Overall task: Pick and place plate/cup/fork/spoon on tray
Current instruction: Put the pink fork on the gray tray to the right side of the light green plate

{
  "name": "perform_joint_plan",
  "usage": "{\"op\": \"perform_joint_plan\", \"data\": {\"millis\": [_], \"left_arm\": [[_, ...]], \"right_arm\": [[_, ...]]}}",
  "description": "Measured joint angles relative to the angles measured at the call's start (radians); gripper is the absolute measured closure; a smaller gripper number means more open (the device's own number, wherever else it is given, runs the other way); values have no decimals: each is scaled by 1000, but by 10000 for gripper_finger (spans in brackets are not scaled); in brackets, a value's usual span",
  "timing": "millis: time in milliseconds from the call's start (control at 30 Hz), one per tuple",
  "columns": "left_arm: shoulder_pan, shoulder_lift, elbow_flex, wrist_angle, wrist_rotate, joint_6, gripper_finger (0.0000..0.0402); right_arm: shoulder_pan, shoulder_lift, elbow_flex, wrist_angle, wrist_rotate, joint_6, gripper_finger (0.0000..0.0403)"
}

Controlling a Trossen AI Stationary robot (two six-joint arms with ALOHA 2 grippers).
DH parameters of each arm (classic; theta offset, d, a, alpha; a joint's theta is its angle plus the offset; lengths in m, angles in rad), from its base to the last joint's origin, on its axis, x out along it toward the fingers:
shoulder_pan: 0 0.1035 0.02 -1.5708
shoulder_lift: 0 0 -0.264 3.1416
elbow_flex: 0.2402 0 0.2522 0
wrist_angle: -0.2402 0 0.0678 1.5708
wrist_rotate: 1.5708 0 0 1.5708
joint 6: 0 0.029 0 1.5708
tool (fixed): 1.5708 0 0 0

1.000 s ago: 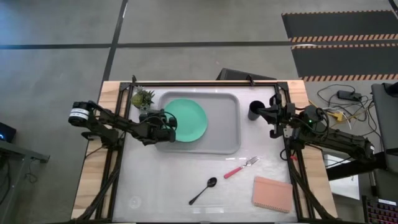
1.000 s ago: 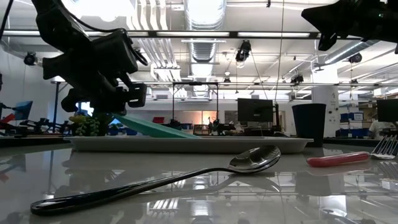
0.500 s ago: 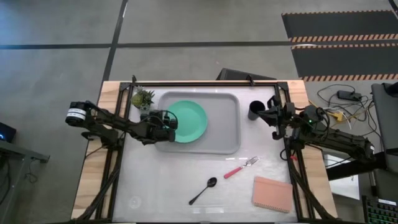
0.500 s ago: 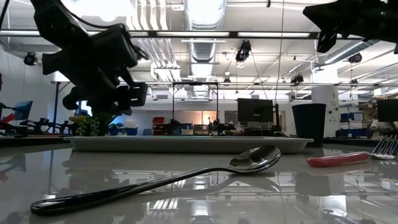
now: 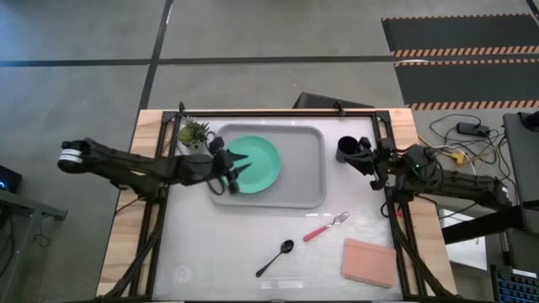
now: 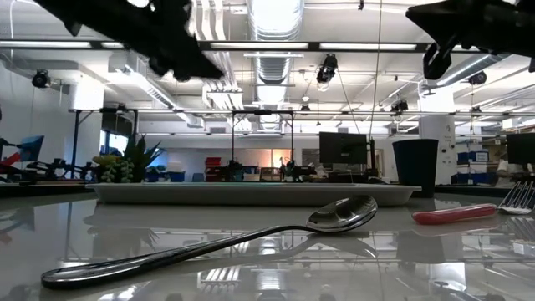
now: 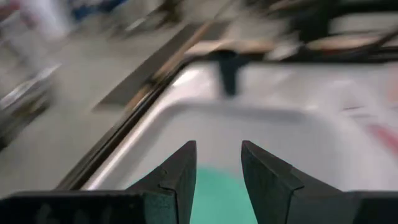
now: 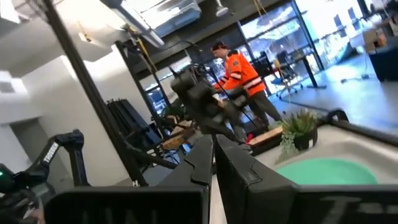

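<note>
Mint-green, the plate (image 5: 255, 162) lies flat in the tray's (image 5: 307, 189) left half, with the left gripper (image 5: 237, 167) released and empty above its left edge. The spoon (image 5: 274, 257) and fork (image 5: 327, 225) wait near the table's front edge. Beside the cup (image 5: 345, 150) at the tray's right edge, the right gripper (image 5: 367, 160) is clenched; coming in closed, it could tip the cup.

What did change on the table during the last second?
The left pincer let go of the plate, which dropped flat in the tray, then rose, open. The right pincer shifted slightly toward the table's front. Fork and spoon stayed.
</note>
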Motion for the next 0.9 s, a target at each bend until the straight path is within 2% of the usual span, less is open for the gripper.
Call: {"op": "perform_joint_plan", "data": {"millis": [67, 133, 333, 533, 633, 767, 900], "left_arm": [[0, -52, -1, 10, 99, 77, 292], [-1, -94, -2, 10, 120, 122, 292], [1, -197, -34, 12, 88, 217, 292], [1, -253, -69, 28, 25, 231, 292], [1, -265, -76, 28, 20, 239, 292], [1, -274, -92, 28, 19, 275, 292], [1, -280, -109, 28, 0, 307, 292]], "right_arm": [[29, 17, 0, 2, 36, 16, 394], [63, 36, 0, 10, 61, 28, 394], [197, 111, 41, 65, 145, 9, 394], [337, 253, 168, 57, 264, -123, 394], [388, 336, 247, 21, 314, -137, 394], [430, 448, 343, -44, 331, -91, 394], [463, 564, 427, -124, 331, 35, 394]]}}
